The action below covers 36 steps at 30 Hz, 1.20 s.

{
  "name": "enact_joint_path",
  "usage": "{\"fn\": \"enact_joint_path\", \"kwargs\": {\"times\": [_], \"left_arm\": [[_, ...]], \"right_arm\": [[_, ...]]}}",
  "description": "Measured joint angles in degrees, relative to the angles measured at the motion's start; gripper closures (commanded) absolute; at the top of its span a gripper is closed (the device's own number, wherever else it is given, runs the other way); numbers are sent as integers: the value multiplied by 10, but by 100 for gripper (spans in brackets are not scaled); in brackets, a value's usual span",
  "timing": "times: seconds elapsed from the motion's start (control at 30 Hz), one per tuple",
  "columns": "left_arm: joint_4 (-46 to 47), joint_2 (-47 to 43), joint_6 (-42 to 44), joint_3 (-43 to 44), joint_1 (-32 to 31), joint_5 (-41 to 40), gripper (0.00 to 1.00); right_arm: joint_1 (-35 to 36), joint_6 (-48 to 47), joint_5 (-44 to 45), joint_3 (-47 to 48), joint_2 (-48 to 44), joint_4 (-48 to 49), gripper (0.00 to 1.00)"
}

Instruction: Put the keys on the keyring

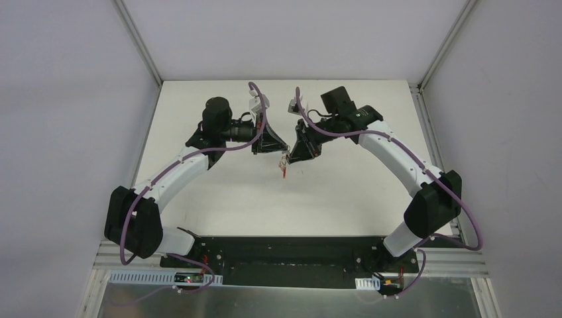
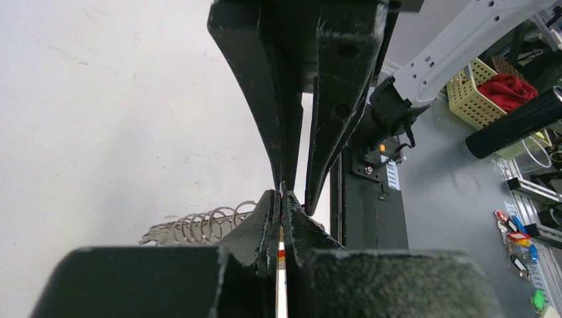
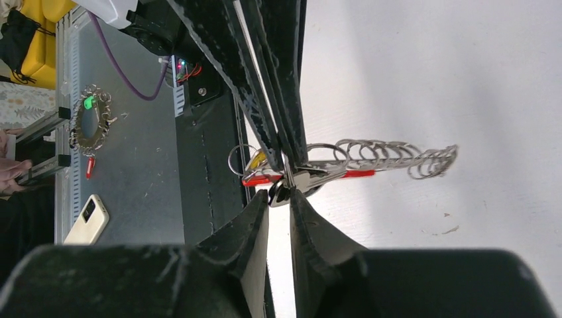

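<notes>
Both grippers meet above the middle of the table. The keyring [image 1: 283, 167] hangs between them, its red band [image 3: 358, 174] and row of silver wire loops [image 3: 391, 154] sticking out sideways. My left gripper [image 3: 288, 161] is shut on the keyring from the side, and a thin striped sliver shows between its closed fingers [image 2: 291, 218]. The silver loops [image 2: 205, 225] jut out to its left. A small key [image 3: 311, 178] lies against the ring, its dark head [image 3: 279, 194] right at my right gripper [image 3: 280, 199]. The right jaws stand slightly apart, with white table showing between them.
The white table [image 1: 219, 192] is walled on three sides. The black base plate [image 1: 285, 255] runs along the near edge. Off the table lie another bunch of rings [image 3: 89, 122], a phone [image 3: 86, 218], a yellow basket with a red cloth [image 2: 487, 93] and coloured key tags [image 2: 517, 232].
</notes>
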Motion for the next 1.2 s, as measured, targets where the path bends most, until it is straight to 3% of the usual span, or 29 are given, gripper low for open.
{"fn": "enact_joint_path", "kwargs": {"times": [0.3, 0.67, 1.2], "left_arm": [[98, 0, -89, -11, 1, 7, 100], [203, 7, -166, -28, 1, 23, 100], [268, 28, -214, -39, 1, 31, 100]], "right_arm": [[-1, 11, -20, -11, -2, 20, 90], [-11, 17, -26, -11, -3, 21, 67], [-48, 18, -46, 16, -41, 17, 64]]}}
